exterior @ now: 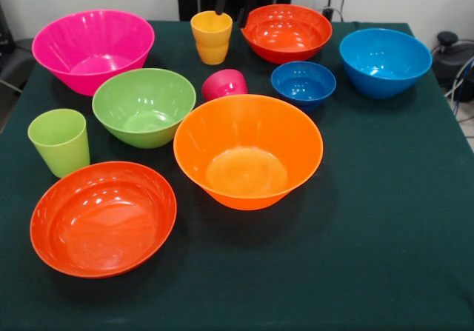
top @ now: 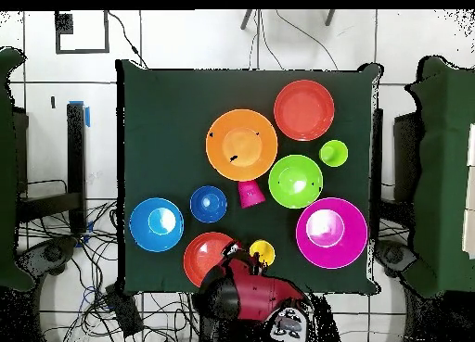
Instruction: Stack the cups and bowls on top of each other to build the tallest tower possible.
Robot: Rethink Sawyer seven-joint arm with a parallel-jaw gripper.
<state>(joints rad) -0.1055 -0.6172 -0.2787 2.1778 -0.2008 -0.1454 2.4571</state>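
All bowls and cups rest singly on the dark green cloth, with no tower. My gripper (exterior: pixel 232 9) hangs open and empty at the far edge, between the upright yellow-orange cup (exterior: pixel 212 37) and a red-orange bowl (exterior: pixel 286 32); it also shows in the overhead view (top: pixel 241 255). The red-pink cup (exterior: pixel 224 85) lies on its side mid-table. The lime green cup (exterior: pixel 59 141) stands upright at the left. The big pink bowl (exterior: pixel 92 49), green bowl (exterior: pixel 144 107), big orange bowl (exterior: pixel 248 150), second red-orange bowl (exterior: pixel 103 218), small dark blue bowl (exterior: pixel 303 84) and light blue bowl (exterior: pixel 385 62) stand apart.
The red arm (top: pixel 252 292) sits at the table's robot side. Cables and a black device (exterior: pixel 448 49) lie off the table's right edge. Bare cloth (exterior: pixel 385 235) spans the front right of the table.
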